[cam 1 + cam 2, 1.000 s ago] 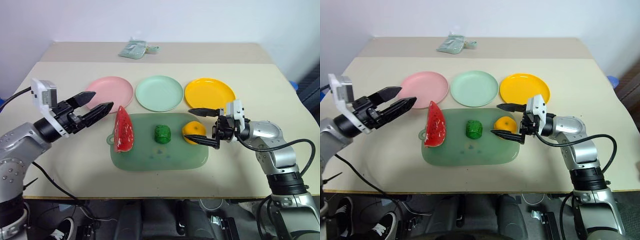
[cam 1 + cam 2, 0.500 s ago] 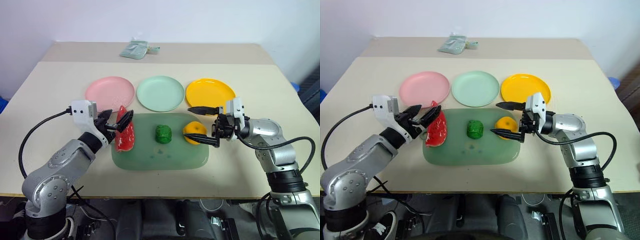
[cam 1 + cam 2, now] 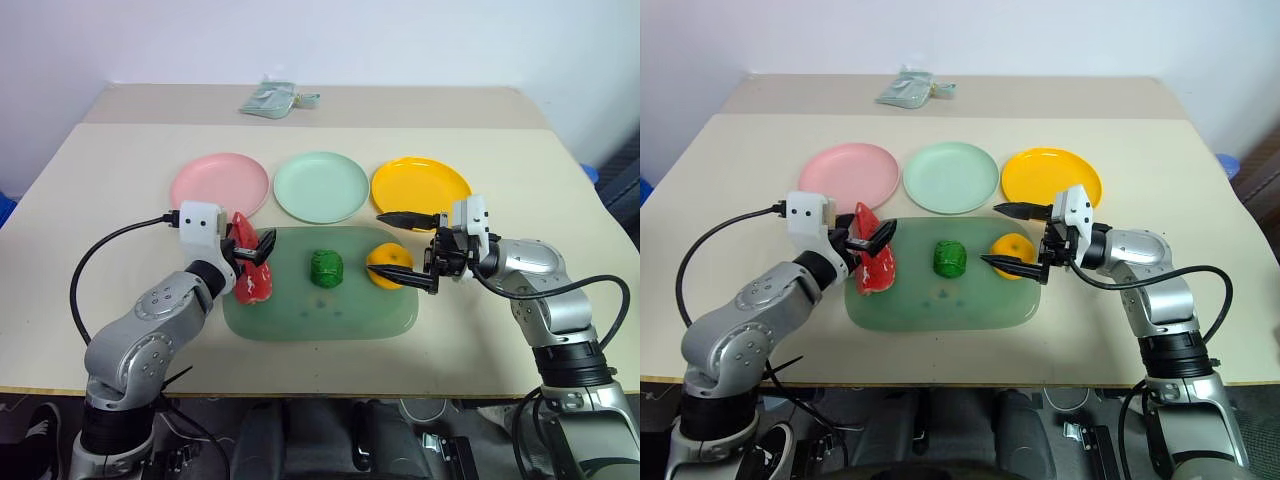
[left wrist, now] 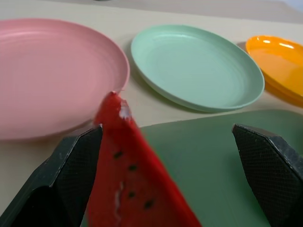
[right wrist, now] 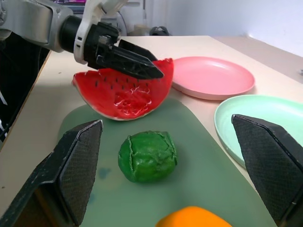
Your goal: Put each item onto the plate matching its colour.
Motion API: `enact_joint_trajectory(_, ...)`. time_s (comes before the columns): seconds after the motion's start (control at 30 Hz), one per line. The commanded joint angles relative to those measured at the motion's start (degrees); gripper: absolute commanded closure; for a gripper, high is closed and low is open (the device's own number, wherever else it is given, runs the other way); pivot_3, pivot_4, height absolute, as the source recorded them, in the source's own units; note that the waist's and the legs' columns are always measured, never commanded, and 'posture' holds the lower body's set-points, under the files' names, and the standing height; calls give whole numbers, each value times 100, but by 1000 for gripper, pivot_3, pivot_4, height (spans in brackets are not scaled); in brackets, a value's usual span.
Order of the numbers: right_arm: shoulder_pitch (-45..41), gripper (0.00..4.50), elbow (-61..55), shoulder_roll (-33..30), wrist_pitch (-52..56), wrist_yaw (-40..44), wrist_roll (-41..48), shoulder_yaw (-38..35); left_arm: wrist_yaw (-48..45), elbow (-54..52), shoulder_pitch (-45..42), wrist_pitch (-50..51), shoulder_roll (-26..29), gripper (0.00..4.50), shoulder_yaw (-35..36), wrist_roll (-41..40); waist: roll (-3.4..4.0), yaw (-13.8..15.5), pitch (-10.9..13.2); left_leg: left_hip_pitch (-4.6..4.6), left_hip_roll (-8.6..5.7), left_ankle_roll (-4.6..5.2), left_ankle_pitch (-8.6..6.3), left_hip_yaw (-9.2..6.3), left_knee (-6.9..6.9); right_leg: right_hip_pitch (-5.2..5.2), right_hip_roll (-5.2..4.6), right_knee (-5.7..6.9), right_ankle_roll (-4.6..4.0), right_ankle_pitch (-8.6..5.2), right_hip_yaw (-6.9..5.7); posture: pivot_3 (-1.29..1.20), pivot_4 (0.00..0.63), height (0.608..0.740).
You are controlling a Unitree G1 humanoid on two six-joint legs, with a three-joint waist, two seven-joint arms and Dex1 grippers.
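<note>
A red watermelon wedge (image 3: pixel 250 278) lies at the left end of the translucent green board (image 3: pixel 320 315). My left gripper (image 3: pixel 250 248) is open, with one finger on each side of the wedge's upper tip (image 4: pixel 113 106). The dark green vegetable (image 3: pixel 325 267) sits mid-board. At the board's right end is the orange fruit (image 3: pixel 388 265), and my right gripper (image 3: pixel 392 248) is open, pointing left, with the fruit below its fingers. Beyond the board, left to right, stand the pink plate (image 3: pixel 215 183), the mint green plate (image 3: pixel 320 185) and the yellow-orange plate (image 3: pixel 420 185), all bare.
A grey-green pouch (image 3: pixel 268 98) lies on the far table. A black cable (image 3: pixel 100 255) loops from my left wrist over the table's left side. The table's front edge runs just below the board.
My left arm swung in from the left and came down, so its open fingers now straddle the watermelon wedge. The right arm and all the other items stayed put; the wedge shifted slightly to the right.
</note>
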Motion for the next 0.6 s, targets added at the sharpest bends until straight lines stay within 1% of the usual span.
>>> enact_joint_trajectory(0.03,11,32,-209,-76,-50,-27,50,-166,-195,-22,-4,-16,13,0,-48,180,0,0,0,0,0,0,0,0,0,0,0,0,0,0,0,0,150,740)
enact_joint_trajectory(0.13,22,32,-219,-90,-56,-41,43,-162,-372,199,-112,-107,-5,0,-57,324,0,5,0,0,0,0,0,0,0,0,0,0,0,0,0,0,150,740)
enact_joint_trajectory(0.27,-35,32,-205,-63,-57,-71,23,-126,-884,581,-369,-164,144,0,-65,411,0,6,0,-1,0,0,0,0,0,0,0,-1,0,0,-2,0,150,740)
enact_joint_trajectory(0.37,-83,32,-184,-56,-55,-83,19,-116,-1458,734,-494,-191,417,0,-67,401,0,-2,0,-1,0,0,0,0,0,0,0,-1,0,0,-2,0,150,740)
enact_joint_trajectory(0.43,-93,32,-180,-65,-56,-77,18,-116,-1684,840,-621,-138,518,0,37,333,0,-2,0,0,0,0,0,0,-1,-1,0,-1,0,0,-2,0,150,740)
enact_joint_trajectory(0.6,-113,32,-159,-73,-54,-75,7,-112,-2246,926,-819,9,767,0,-9,235,0,5,0,-1,0,0,0,1,-1,-1,0,-1,1,0,-2,0,150,740)
